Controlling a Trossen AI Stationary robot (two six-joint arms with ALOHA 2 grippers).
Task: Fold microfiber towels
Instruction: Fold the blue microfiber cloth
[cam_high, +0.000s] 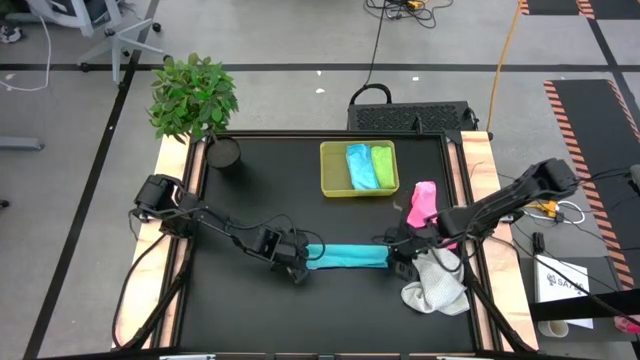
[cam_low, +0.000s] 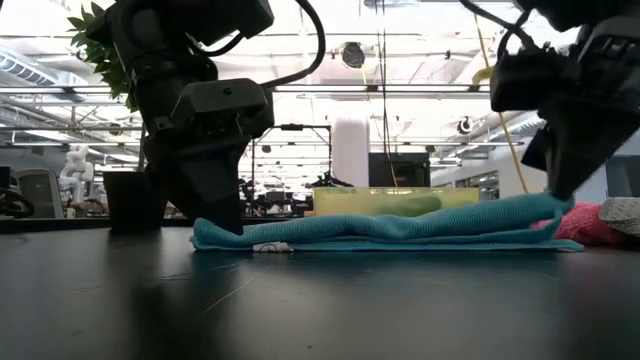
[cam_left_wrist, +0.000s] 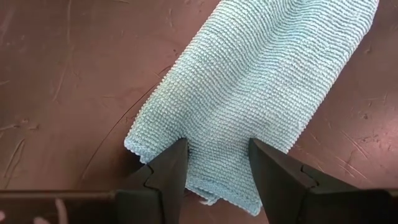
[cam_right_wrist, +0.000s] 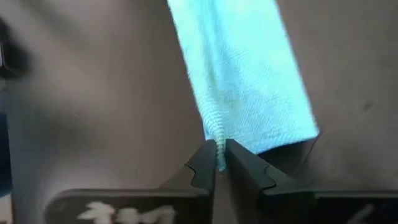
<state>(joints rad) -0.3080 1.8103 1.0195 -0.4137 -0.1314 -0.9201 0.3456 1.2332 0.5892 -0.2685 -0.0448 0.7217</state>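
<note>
Black table (cam_high: 250, 200): five towels, teal towel (cam_high: 345, 256) between two grippers.

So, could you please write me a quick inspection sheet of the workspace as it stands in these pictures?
Surface: black table top, wooden side rails.
Job's things: teal towel stretched flat between both grippers; light blue towel and lime green towel folded in the yellow tray; pink towel and crumpled white towel at the right edge.
Clutter: potted plant and dark pot at the far left corner.
Grippers: left gripper open, straddling the teal towel's end; right gripper pinching the other end.
Cables: arm cables on both sides; orange and black cords on the floor.
Surroundings: open lab hall, office chair base, hazard-striped mat.
</note>
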